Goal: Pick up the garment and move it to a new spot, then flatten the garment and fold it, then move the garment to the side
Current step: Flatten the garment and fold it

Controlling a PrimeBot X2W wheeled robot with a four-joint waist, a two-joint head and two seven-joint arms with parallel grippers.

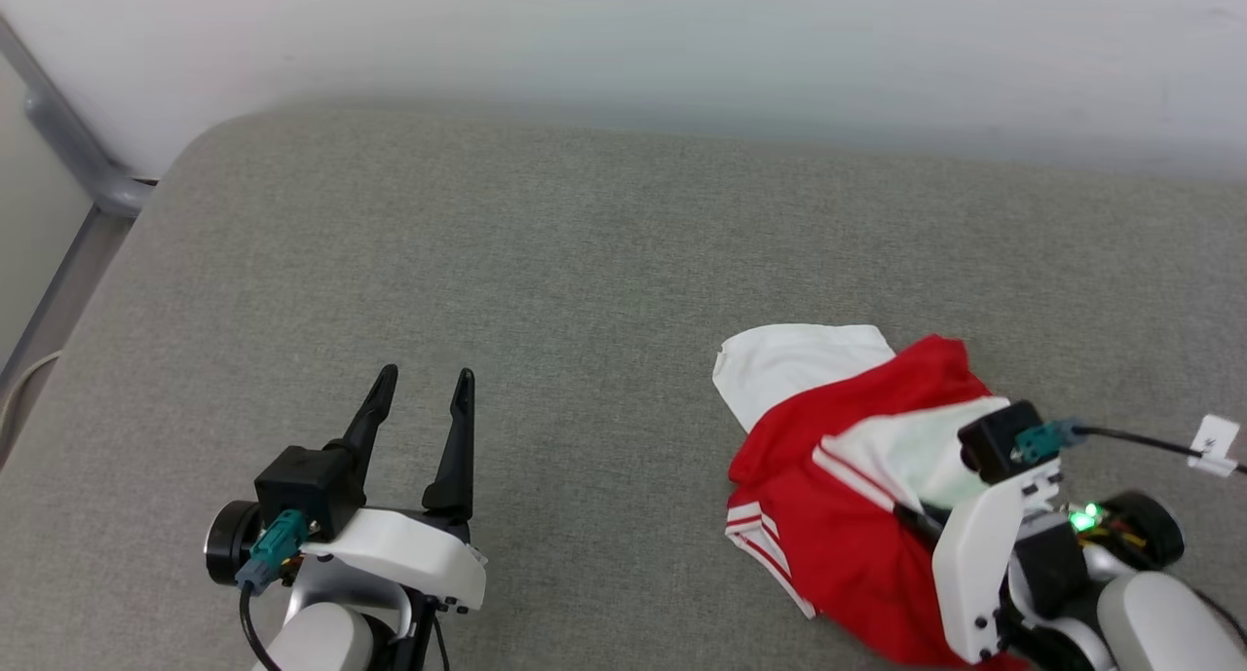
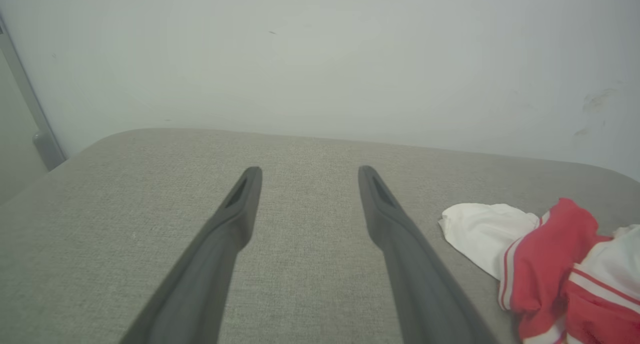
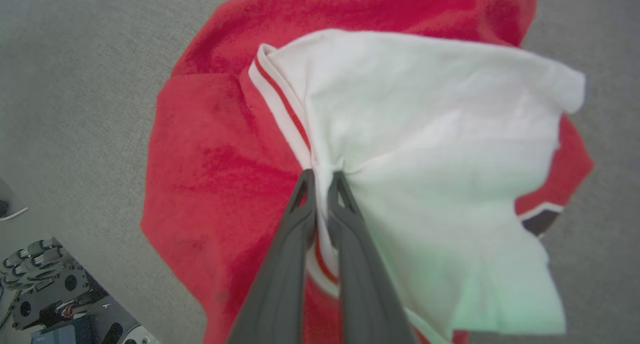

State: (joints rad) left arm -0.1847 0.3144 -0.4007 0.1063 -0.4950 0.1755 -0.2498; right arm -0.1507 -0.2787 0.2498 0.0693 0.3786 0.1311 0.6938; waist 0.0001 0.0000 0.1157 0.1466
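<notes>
Fabric lies crumpled at the near right of the grey padded surface (image 1: 585, 262). The garment (image 1: 838, 476), red with white sleeves, sits in a loose heap rather than spread out. Judging by the task, this is the pick-up stage, with flattening and folding not yet done. One white sleeve (image 1: 794, 364) spills out at the far left of the heap. A second white sleeve panel (image 3: 425, 134) lies on top of the red body, edged by striped trim (image 3: 280, 99).

The right gripper (image 3: 322, 176) comes down onto the heap from the near side. Its two dark fingers are almost together, pinched on a fold just where the white panel meets the trim, and the cloth puckers into small creases at the tips. A pinch on the topmost layer looks chosen so that the whole shirt can come up in one piece. Soft jersey held at one point will probably hang and drag its lower folds along the surface.

The left gripper (image 1: 426, 374) is at the near left, well apart from the garment. Its fingers are spread wide with nothing between them, pointing toward the far pale wall (image 1: 682, 48) over bare surface. It seems parked out of the way, free to take a second corner once the shirt needs spreading.
</notes>
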